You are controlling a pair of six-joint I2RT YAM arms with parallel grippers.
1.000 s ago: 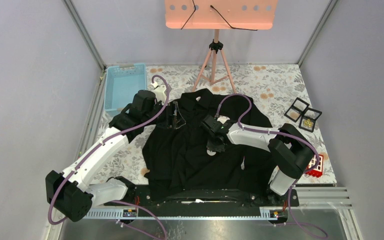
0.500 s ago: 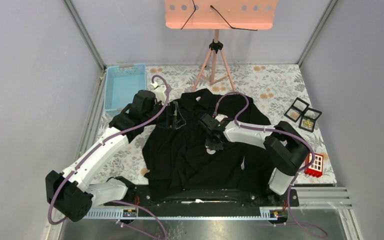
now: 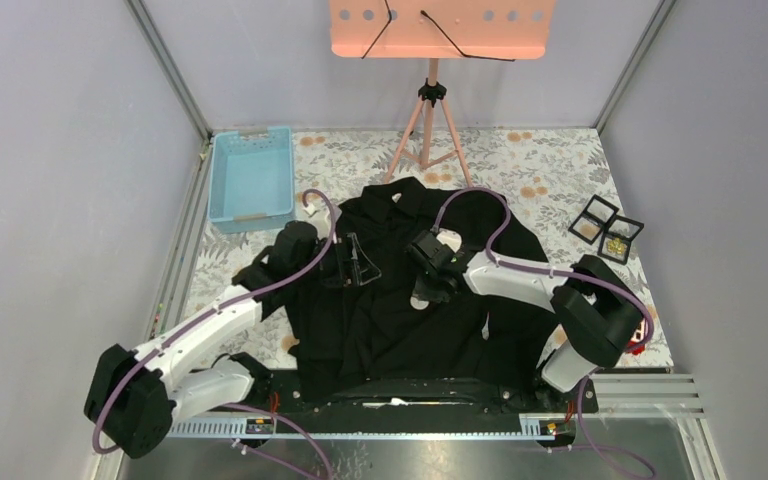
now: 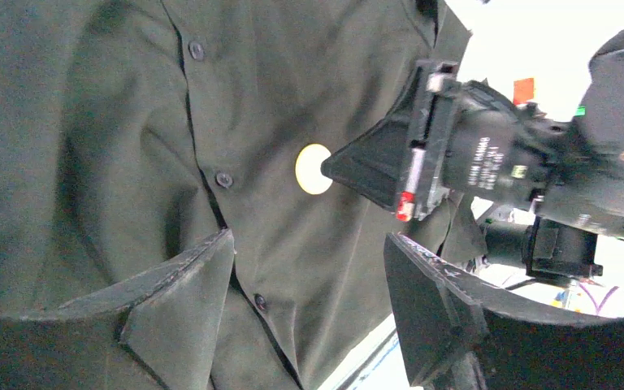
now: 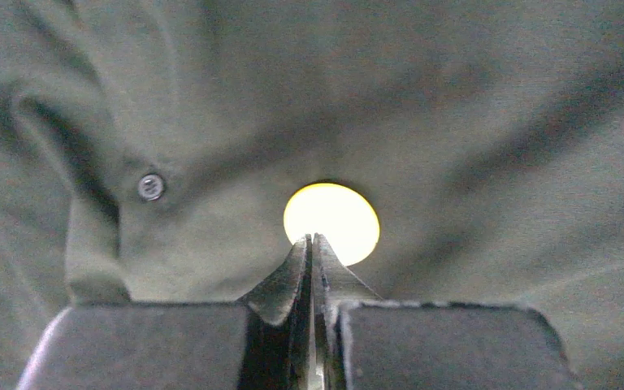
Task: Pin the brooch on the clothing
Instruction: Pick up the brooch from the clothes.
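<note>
**Right fingers close at the brooch's rim as the left arm moves in over the shirt front**
The right gripper (image 5: 311, 244) has pinched fully together, tips touching the near rim of the pale round brooch (image 5: 331, 223), which lies on the black shirt (image 3: 380, 320) beside the button placket. The left gripper (image 4: 309, 301), fingers wide and holding nothing, has shifted from the collar toward the brooch, probably to steady the cloth for pinning.

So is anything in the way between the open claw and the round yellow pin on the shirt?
Nothing lies between them. The round yellow brooch sits in plain view on the black shirt, ahead of the open left gripper. Only the shut right gripper is close, its tips at the brooch's edge.
</note>
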